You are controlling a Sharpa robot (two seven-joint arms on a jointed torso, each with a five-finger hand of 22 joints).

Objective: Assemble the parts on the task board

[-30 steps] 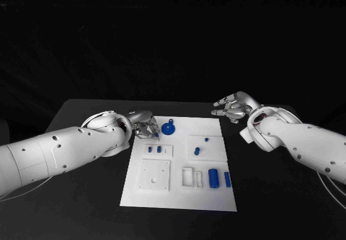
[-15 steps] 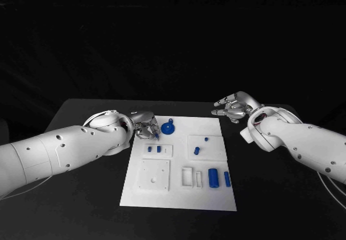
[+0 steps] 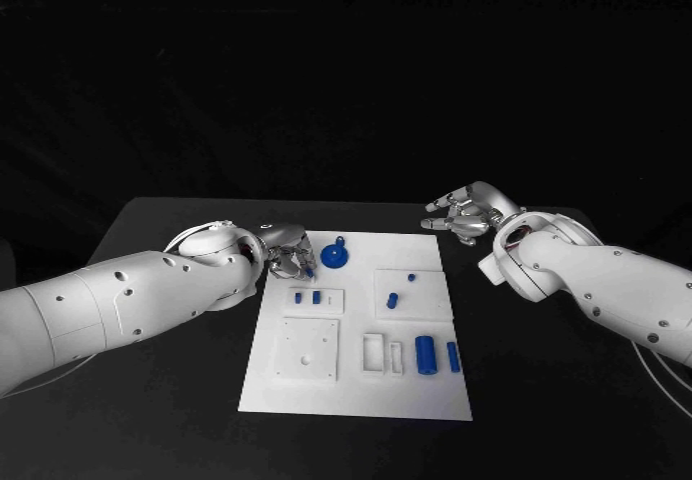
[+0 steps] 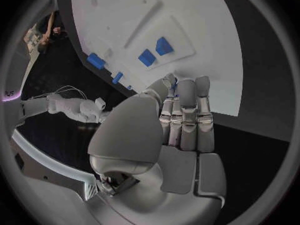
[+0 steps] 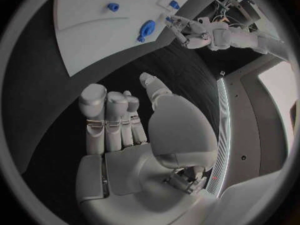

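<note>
- Parts, small blue plastic pieces (image 3: 426,354), lie scattered on the flat white task board (image 3: 361,395) in the middle of the black table (image 3: 173,400); a round blue ring-topped piece (image 3: 336,258) sits at the far edge.
- Left hand (image 3: 290,254) hovers at the board's far-left corner, fingers pressed together around a small blue piece (image 4: 173,79); the grip looks thin, so it could slip or go in crooked.
- Right hand (image 3: 464,214) hangs off the board, fingers loosely curled, holding nothing.
</note>
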